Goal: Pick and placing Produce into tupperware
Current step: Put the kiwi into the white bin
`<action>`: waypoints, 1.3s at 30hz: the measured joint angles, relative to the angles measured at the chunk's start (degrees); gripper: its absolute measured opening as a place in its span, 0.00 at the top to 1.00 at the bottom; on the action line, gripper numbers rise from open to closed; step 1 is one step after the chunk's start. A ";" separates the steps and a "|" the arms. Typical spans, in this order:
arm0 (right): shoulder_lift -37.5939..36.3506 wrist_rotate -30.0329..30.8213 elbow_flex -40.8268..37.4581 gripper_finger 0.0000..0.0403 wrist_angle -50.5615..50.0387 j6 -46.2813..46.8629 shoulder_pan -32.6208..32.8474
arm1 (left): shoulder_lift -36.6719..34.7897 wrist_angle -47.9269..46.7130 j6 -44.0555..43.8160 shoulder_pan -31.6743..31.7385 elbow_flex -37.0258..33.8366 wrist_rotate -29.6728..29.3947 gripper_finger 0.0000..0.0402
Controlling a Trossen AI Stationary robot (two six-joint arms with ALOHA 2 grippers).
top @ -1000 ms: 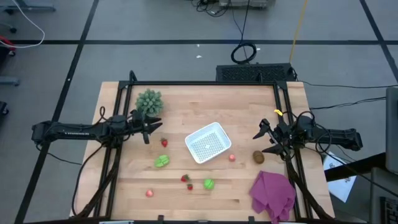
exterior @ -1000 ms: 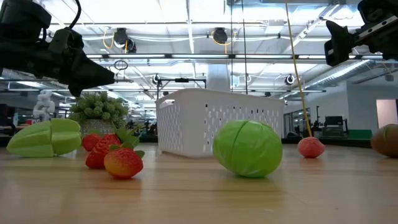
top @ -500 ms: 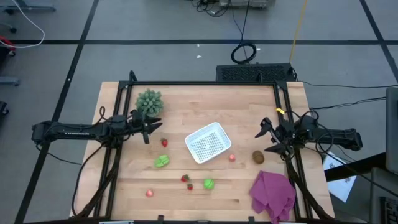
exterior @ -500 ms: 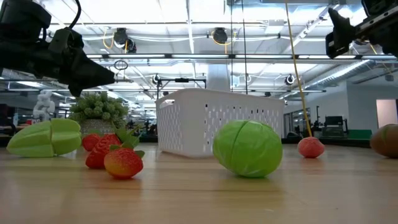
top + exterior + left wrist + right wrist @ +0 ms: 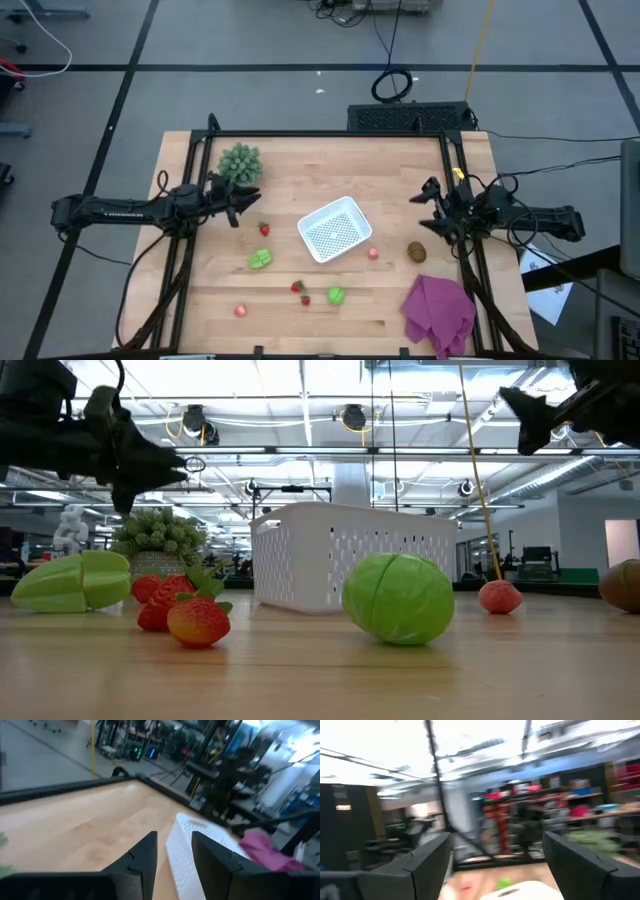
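Observation:
The white tupperware (image 5: 335, 228) stands on its base mid-table, tilted to the table's edges. Produce lies around it on the wood: a strawberry (image 5: 264, 229), a green leafy piece (image 5: 260, 260), two strawberries (image 5: 300, 291), a green round piece (image 5: 336, 295), pink balls (image 5: 240, 311) (image 5: 373, 254) and a brown round piece (image 5: 416, 252). My left gripper (image 5: 238, 207) hovers open left of the tupperware, above the single strawberry's far side. My right gripper (image 5: 424, 212) is open wide, raised over the table's right side, just beyond the brown piece. Both touch nothing.
A spiky green plant (image 5: 240, 163) stands at the far left, close behind my left gripper. A purple cloth (image 5: 438, 310) lies crumpled at the near right corner. Black frame rails (image 5: 330, 134) border the table. Bare wood lies beyond the tupperware.
My right gripper has risen and swung a little toward the far edge, tipping its fingers up from the brown piece; it stays open. My left gripper has lifted slightly. No produce has moved.

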 joint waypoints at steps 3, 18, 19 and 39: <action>2.59 4.71 2.07 0.25 -0.91 -4.87 0.00 | -0.09 -0.39 3.55 0.00 2.18 3.10 0.69; 30.32 8.37 36.31 0.25 -15.79 -16.26 0.02 | 1.17 -42.80 16.14 -0.02 42.20 14.11 0.69; 32.04 8.39 39.41 0.25 -18.65 -16.15 0.02 | 1.47 -44.95 16.67 -0.02 44.61 14.12 0.69; 48.51 21.00 80.41 0.25 -102.33 28.75 0.00 | 17.72 -93.78 8.09 -0.07 70.45 1.51 0.69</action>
